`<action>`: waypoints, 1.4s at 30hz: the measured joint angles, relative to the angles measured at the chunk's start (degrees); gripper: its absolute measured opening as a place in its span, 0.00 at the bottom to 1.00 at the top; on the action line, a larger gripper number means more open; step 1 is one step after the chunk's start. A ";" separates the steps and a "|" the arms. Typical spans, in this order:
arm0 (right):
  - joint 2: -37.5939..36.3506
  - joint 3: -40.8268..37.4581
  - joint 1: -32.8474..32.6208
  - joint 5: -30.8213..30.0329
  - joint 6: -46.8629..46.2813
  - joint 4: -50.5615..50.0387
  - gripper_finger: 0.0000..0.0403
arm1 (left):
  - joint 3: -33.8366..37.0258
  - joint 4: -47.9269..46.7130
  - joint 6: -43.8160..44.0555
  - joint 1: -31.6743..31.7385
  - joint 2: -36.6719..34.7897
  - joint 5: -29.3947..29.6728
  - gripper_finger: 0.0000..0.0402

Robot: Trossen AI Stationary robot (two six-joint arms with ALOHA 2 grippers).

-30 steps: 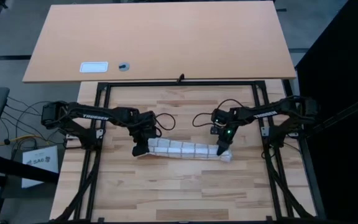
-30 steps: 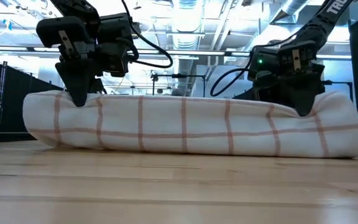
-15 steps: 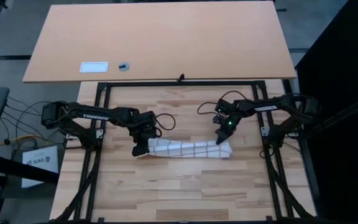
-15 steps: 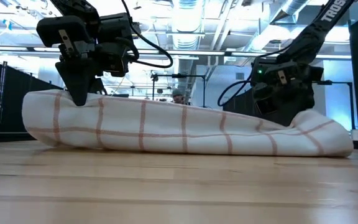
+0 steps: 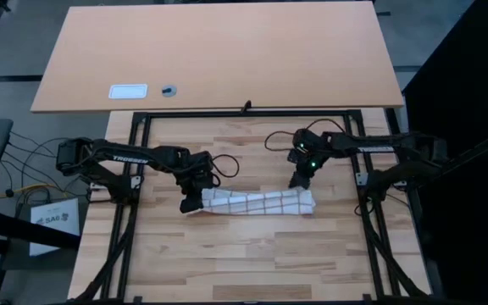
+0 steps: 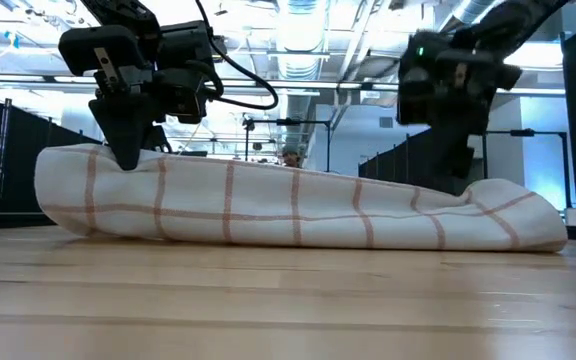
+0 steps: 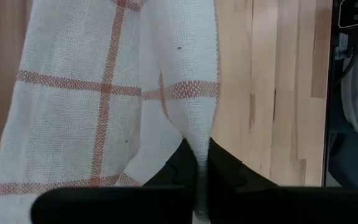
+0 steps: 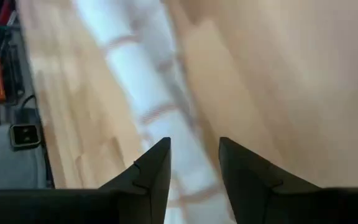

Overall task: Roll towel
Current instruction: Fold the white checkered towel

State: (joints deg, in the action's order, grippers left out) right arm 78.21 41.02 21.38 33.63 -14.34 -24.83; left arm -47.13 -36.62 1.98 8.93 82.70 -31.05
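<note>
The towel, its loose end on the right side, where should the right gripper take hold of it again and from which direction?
Probably the top fold at the free end of the towel, coming straight down from above. That end lies slumped flat on the table, so only its upper layer offers an edge to pinch. The right gripper hangs open above it, clear of the cloth, while the left gripper pinches the other end.

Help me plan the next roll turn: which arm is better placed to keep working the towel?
Left. Its end effector is pinching a fold of the towel, while the right end effector is open, lifted off the cloth.
</note>
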 joint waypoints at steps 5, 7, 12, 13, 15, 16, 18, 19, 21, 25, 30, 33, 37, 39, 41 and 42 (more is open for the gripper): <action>-1.23 0.63 -10.41 -4.52 -0.01 -0.01 0.30 | 0.00 0.04 0.00 0.00 0.00 0.00 0.00; -0.17 0.63 -14.64 -7.36 -0.44 0.18 0.30 | 0.00 0.07 0.04 0.00 0.02 0.01 0.00; 3.05 0.60 -19.05 -13.07 -1.50 2.45 0.30 | 0.00 0.10 0.07 0.02 0.02 0.02 0.00; 3.65 0.60 -18.79 -14.70 -1.46 2.19 0.30 | 0.00 0.09 0.17 0.00 0.02 0.02 0.00; 4.81 0.60 -17.46 -17.09 -0.76 1.66 0.30 | -0.01 0.09 0.29 0.02 0.02 0.02 0.00; 5.18 0.60 -16.36 -17.51 -0.56 1.67 0.30 | -0.01 0.09 0.53 0.01 0.02 0.02 0.00; 5.48 0.60 -14.29 -17.61 -0.63 1.73 0.30 | -0.01 0.09 0.74 0.01 0.02 0.02 0.00; 5.49 0.60 -13.48 -17.74 -0.60 1.54 0.30 | 0.00 0.09 0.73 0.01 0.02 0.02 0.00; 5.49 0.60 -12.30 -17.75 -0.60 1.11 0.30 | 0.00 0.09 0.74 0.01 0.02 0.02 0.00; 5.49 0.35 -12.27 -17.55 -0.38 -0.11 0.30 | -0.02 0.09 0.74 0.00 0.02 0.02 0.00; 5.47 -2.28 -13.70 -17.40 -1.85 -0.44 0.30 | -0.02 0.14 0.83 0.00 0.02 0.04 0.00; 5.48 -3.16 -14.43 -17.41 -2.54 -0.22 0.30 | -0.02 0.22 0.85 0.02 0.02 0.04 0.00; 5.47 -3.27 -14.59 -17.51 -2.64 0.23 0.30 | -0.04 0.15 0.72 0.04 0.02 0.04 0.00; 5.47 -3.27 -14.74 -17.51 -2.78 0.19 0.30 | -0.04 0.11 0.41 0.15 0.02 -0.04 0.00; 5.47 -3.27 -15.06 -17.56 -2.81 0.15 0.30 | -0.04 0.13 -0.22 0.16 0.02 -1.51 0.00; 5.48 -3.27 -15.34 -17.57 -2.80 0.17 0.30 | -0.04 0.17 -0.19 0.27 0.02 -3.53 0.00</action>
State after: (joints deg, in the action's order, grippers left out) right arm 83.69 37.76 6.04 16.05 -17.14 -24.67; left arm -47.18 -36.45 1.78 9.19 82.72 -34.57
